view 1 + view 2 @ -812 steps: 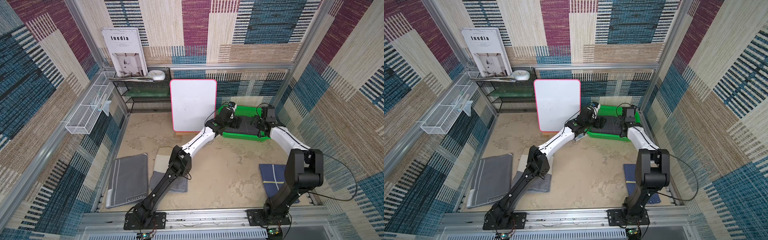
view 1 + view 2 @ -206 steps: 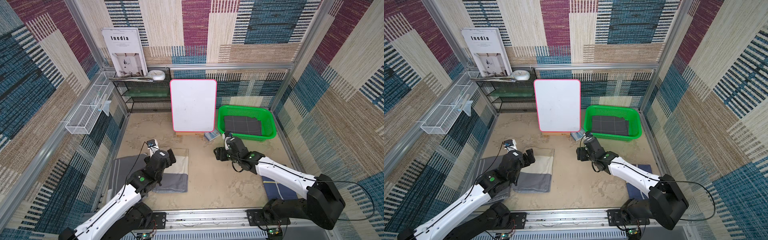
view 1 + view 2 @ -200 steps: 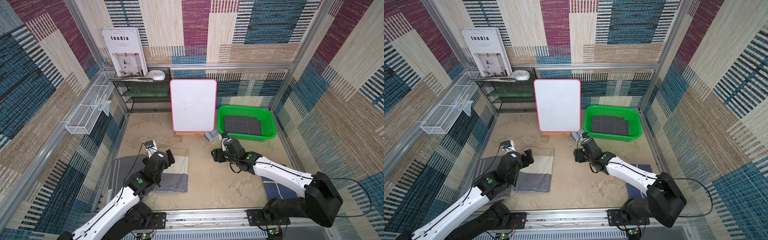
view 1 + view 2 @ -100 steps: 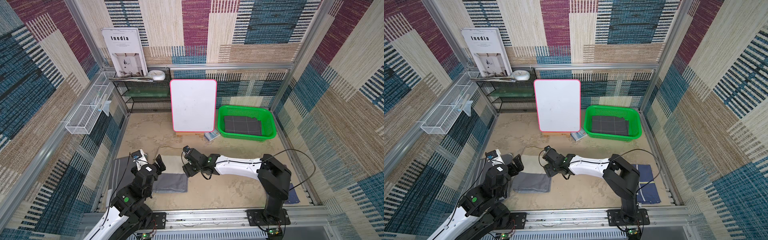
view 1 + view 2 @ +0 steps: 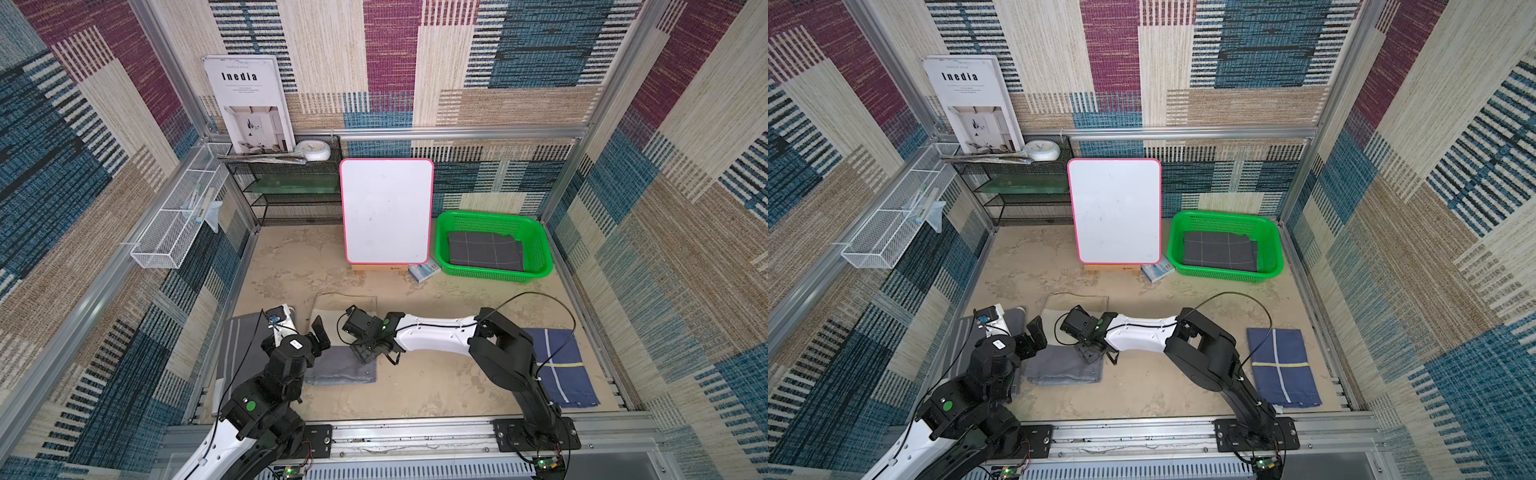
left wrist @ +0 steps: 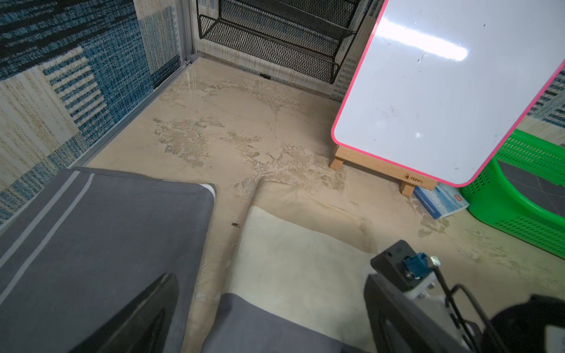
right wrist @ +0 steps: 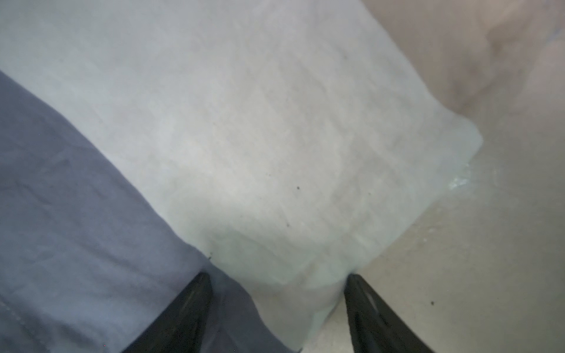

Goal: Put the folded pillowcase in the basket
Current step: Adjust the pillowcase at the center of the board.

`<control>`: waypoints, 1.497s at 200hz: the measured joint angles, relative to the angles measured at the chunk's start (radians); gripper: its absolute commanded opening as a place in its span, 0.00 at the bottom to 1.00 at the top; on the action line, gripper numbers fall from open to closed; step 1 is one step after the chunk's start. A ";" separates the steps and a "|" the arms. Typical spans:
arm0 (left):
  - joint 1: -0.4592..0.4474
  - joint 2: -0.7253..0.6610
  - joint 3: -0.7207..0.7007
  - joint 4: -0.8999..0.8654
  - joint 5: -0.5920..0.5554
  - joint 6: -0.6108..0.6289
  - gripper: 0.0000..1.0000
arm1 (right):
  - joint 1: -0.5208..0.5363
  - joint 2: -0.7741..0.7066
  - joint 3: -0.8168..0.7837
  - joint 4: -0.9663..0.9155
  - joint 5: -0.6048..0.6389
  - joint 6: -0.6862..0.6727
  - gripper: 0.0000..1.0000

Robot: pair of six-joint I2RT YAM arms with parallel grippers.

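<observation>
Jaws stand spread on both arms. Right gripper (image 7: 276, 276) straddles an edge of the folded pillowcase (image 7: 275, 137), apparently without pinching it. Left gripper (image 6: 269, 281) hangs beside it.

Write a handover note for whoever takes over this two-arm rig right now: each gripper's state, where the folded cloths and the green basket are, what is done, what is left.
Left gripper: open, hovering over the grey-and-cream pillowcase, holding nothing.
Right gripper: open, jaws straddling that pillowcase's right edge, not closed on it.
Basket: back right, beside the whiteboard.
Done: a dark checked cloth lies folded inside the basket.
Left: grip the grey-and-cream pillowcase, lift it and carry it to the basket. A blue cloth and a striped grey cloth lie flat either side.
</observation>
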 measured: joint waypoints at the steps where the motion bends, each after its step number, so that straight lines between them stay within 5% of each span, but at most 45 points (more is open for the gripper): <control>1: 0.000 0.002 0.000 0.000 0.000 0.000 0.99 | -0.001 -0.002 -0.003 -0.001 0.001 0.002 0.73; 54: 0.000 0.138 0.017 0.032 0.047 0.010 0.99 | -0.065 -0.167 -0.222 -0.023 0.064 0.076 0.73; 107: 0.000 0.486 0.139 0.068 0.185 0.035 0.99 | -0.158 -0.376 -0.383 -0.099 0.117 0.153 0.73; 156: 0.000 0.779 0.287 0.108 0.380 0.085 0.91 | -0.139 -0.522 -0.507 0.021 0.015 0.116 0.70; 216: 0.002 0.986 0.378 0.164 0.475 0.082 0.92 | -0.016 -0.510 -0.550 0.084 -0.023 0.051 0.69; 299: 0.051 1.173 0.381 0.239 0.607 -0.047 0.85 | -0.066 -0.504 -0.633 0.047 0.139 0.121 0.73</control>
